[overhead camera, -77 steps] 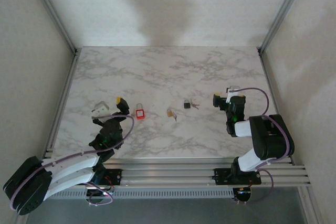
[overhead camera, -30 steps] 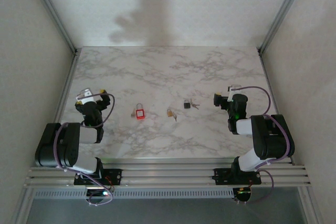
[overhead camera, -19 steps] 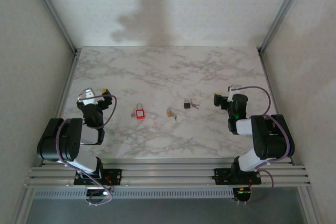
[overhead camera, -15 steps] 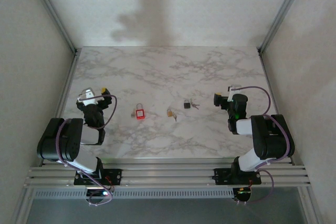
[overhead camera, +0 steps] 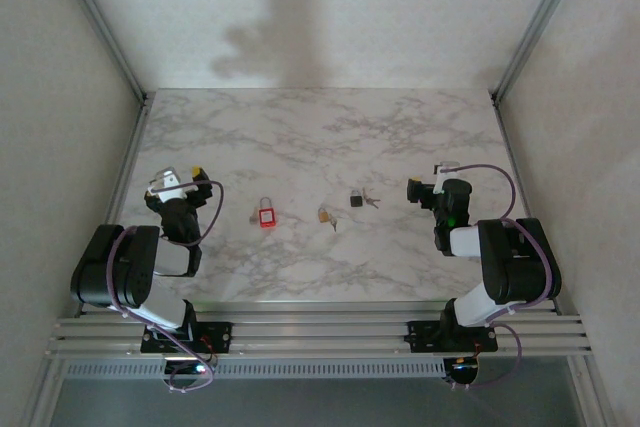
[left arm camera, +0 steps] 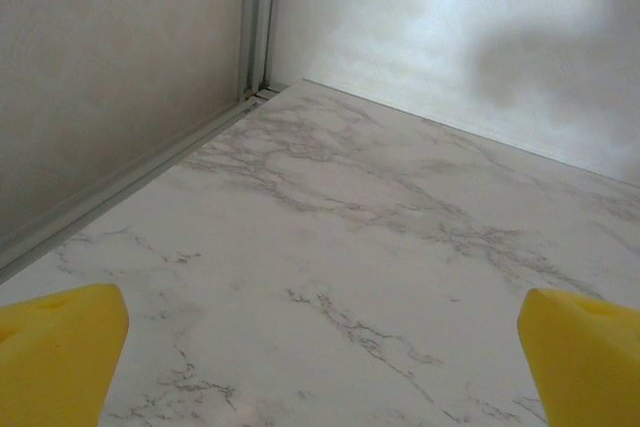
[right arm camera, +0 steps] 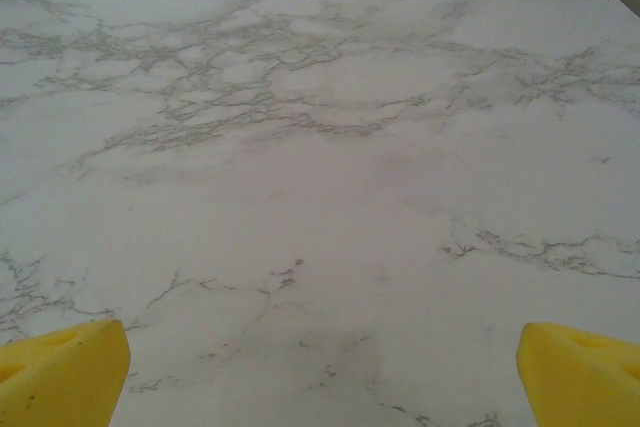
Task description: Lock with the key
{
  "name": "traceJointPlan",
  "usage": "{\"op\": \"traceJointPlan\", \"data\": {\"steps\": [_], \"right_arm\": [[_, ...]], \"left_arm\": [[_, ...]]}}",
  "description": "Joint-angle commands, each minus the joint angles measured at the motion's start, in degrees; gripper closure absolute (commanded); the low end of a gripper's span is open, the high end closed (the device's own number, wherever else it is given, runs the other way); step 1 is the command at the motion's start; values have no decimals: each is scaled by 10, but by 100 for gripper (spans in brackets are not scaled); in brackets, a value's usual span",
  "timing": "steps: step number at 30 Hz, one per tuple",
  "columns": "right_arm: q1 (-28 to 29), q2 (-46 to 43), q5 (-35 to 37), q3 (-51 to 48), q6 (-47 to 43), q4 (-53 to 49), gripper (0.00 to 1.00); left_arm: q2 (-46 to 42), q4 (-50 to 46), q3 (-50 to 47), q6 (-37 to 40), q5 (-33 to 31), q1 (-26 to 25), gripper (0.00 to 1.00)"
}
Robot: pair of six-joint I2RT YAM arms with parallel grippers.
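Left wrist, right wrist: jaws wide apart, gripping nothing.

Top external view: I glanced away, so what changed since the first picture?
The left gripper pulled back leftward from beside the red padlock, open and empty. The red padlock, brass padlock, black padlock, keys and right gripper stayed put.

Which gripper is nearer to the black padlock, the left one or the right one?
Right. The right gripper sits just to the right of the black padlock; the left gripper is far to its left, beyond the red padlock.
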Motion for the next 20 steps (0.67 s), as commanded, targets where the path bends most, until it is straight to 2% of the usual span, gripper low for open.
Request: {"op": "traceJointPlan", "data": {"steps": [1, 20], "right_arm": [[-1, -1, 8, 10, 5, 1, 1], [-1, -1, 8, 10, 5, 1, 1]], "left_arm": [[5, 20, -3, 8, -9, -3, 1], [5, 18, -3, 6, -3, 1, 0]]}}
